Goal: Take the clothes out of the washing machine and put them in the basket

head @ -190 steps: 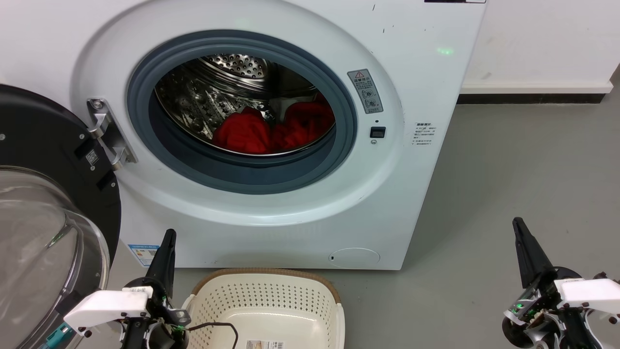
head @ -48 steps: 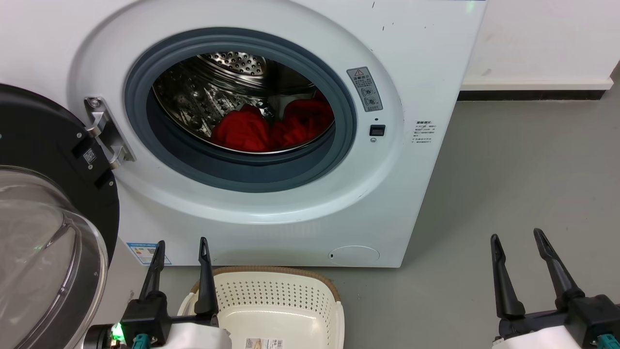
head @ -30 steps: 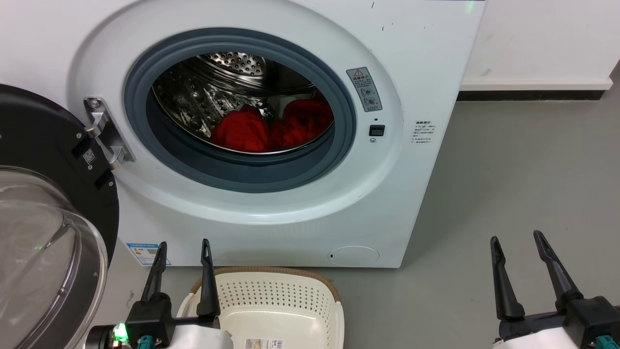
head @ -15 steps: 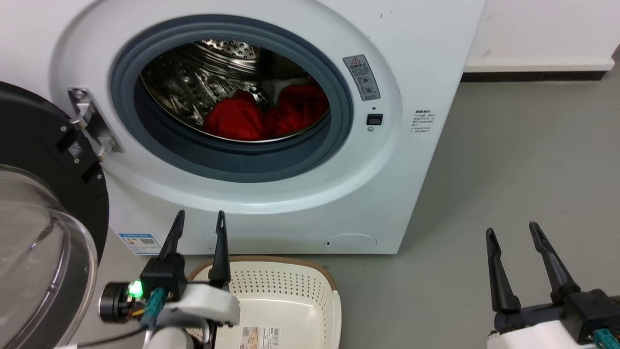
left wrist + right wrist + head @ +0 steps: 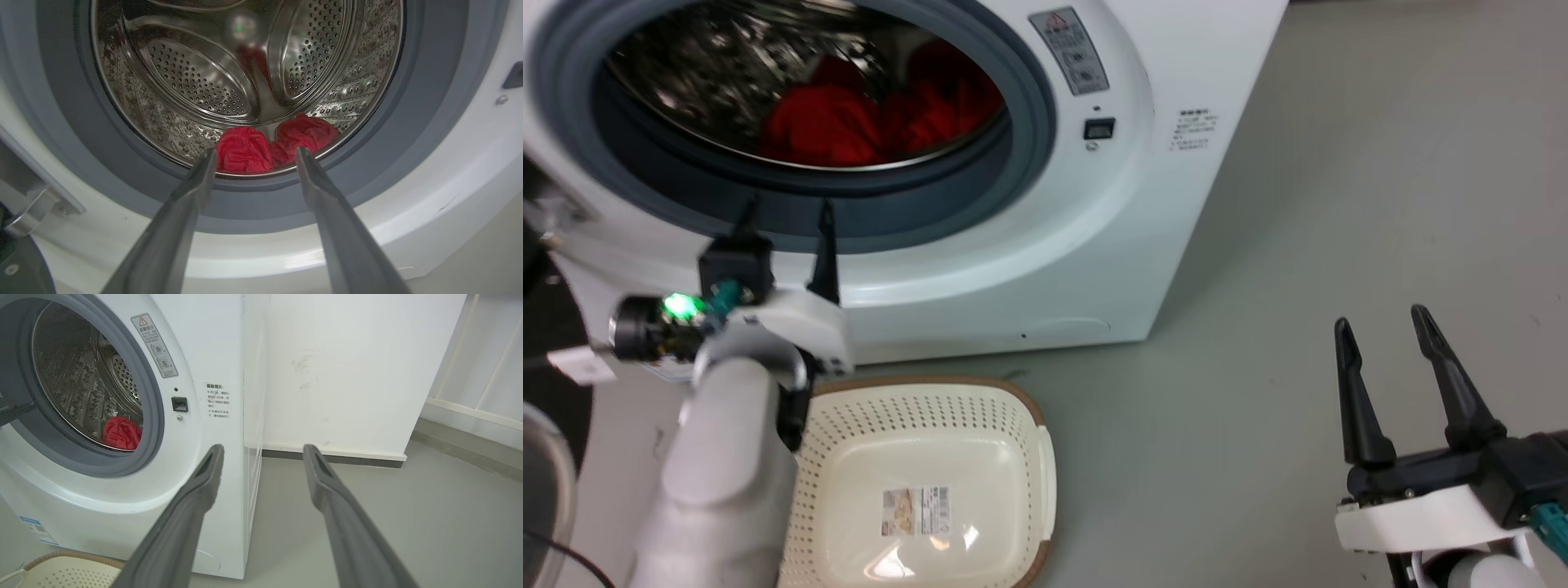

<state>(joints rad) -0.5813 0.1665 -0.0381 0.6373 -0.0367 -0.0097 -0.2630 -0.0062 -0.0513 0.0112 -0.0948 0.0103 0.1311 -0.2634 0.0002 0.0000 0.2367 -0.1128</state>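
Reaching toward the drum for the first garment. The left gripper [image 5: 786,214] is raised in front of the lower edge of the grey door seal [image 5: 1033,122] of the washing machine [image 5: 1111,212], with its two fingers spread apart and holding nothing. The right gripper [image 5: 1380,322] hangs over the floor [image 5: 1339,163], well to the side of the machine, likewise parted and empty. Both red clothes [image 5: 245,155] lie at the bottom of the steel drum [image 5: 196,81]. The basket [image 5: 931,385] stands empty on the floor just before the machine, below the porthole.

Advised for this step: carry the fingertips over the seal without scraping it, descend onto the nearer, left-hand bundle, and close on a thick fold rather than a loose edge. Lift the fabric above the drum's lip before drawing back, since a trailing end could snag on the seal or drag the second garment along.

The left wrist view resolves what the head view blurs: two separate bundles, touching side by side, framed between the parted fingers. The head view, in turn, relates gripper, porthole and basket, and shows the paper label [image 5: 916,510] on the basket floor. The right wrist view adds the machine's side panel, the white wall [image 5: 347,367] and a corner of the basket.
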